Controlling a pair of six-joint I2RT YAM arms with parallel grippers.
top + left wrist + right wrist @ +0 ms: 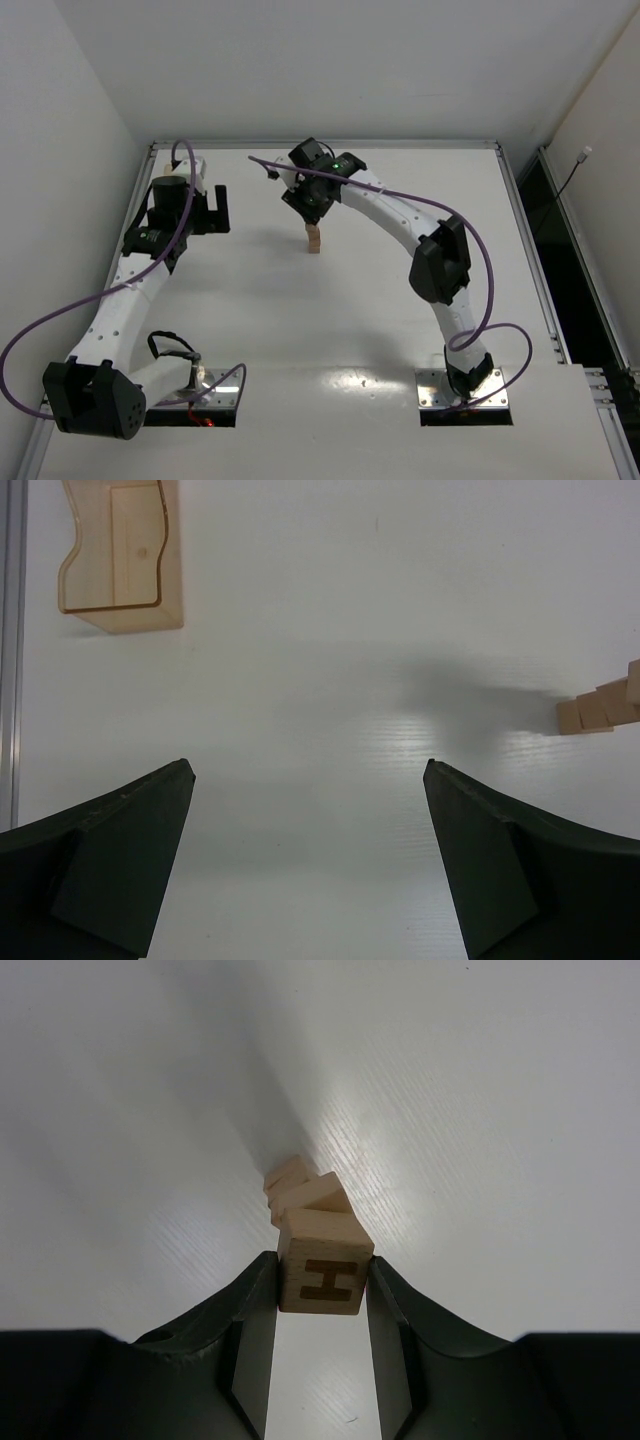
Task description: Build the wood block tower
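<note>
The wood block tower [314, 238] stands as a thin column of small tan cubes mid-table. My right gripper [312, 212] is directly above it. In the right wrist view my right gripper [322, 1278] is shut on the top wood block [320, 1276], marked with an H, which sits over the slightly twisted lower blocks [305, 1194]. My left gripper [208, 210] is open and empty at the far left. In the left wrist view its fingers [130, 850] spread over bare table and the tower [605, 708] shows at the right edge.
A pale translucent tan box [122, 552] lies on the table ahead of the left gripper near the table's left rail [10, 650]. White walls [60, 110] enclose the table on the left, back and right.
</note>
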